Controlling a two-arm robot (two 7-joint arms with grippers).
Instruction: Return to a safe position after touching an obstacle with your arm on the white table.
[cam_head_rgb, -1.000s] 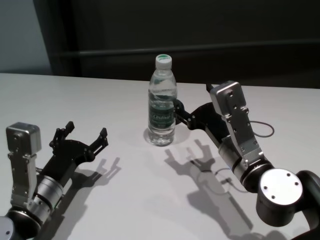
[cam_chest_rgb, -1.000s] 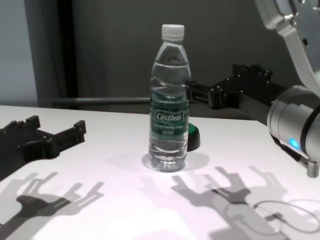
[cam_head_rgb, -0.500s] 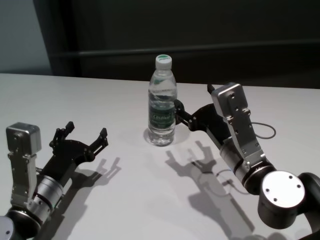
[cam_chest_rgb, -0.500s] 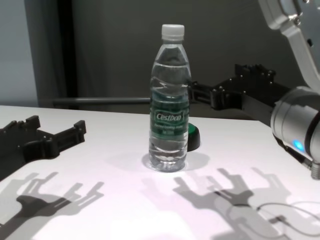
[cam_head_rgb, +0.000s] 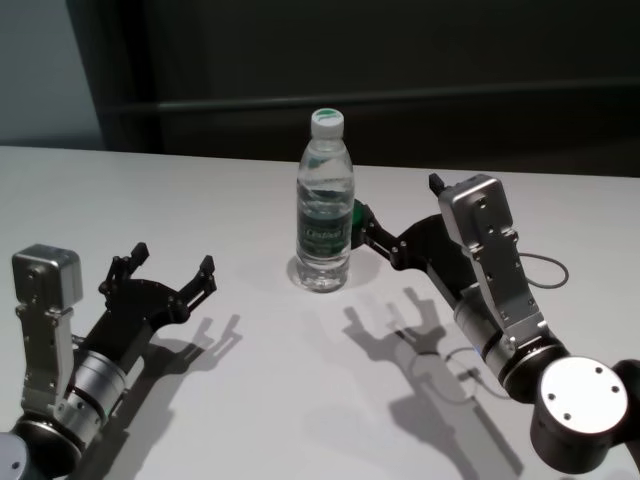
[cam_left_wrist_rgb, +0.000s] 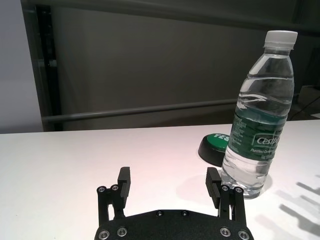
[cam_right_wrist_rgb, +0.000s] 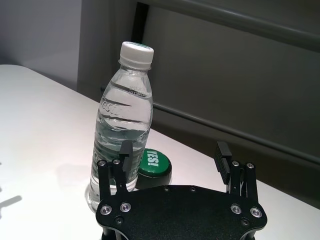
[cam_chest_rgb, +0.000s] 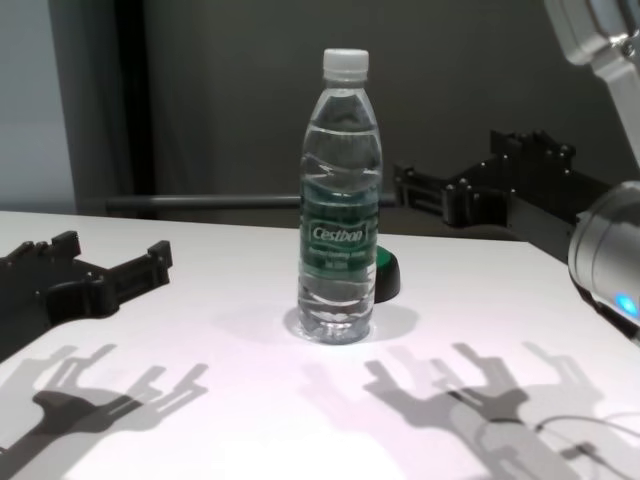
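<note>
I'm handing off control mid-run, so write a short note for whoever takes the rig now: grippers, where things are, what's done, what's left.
Right gripper: open, empty, off the table just right of the water bottle, a clear gap now showing between them; it has backed away over the last second.
Left gripper: open, empty, parked low at the near left.
Bottle: upright mid white table, cap on, undisturbed. A green button sits right behind it.
Done: the right arm has cleared the bottle.
Left: keep retracting the right arm to a safe resting pose, probably without swinging back toward the bottle.
</note>
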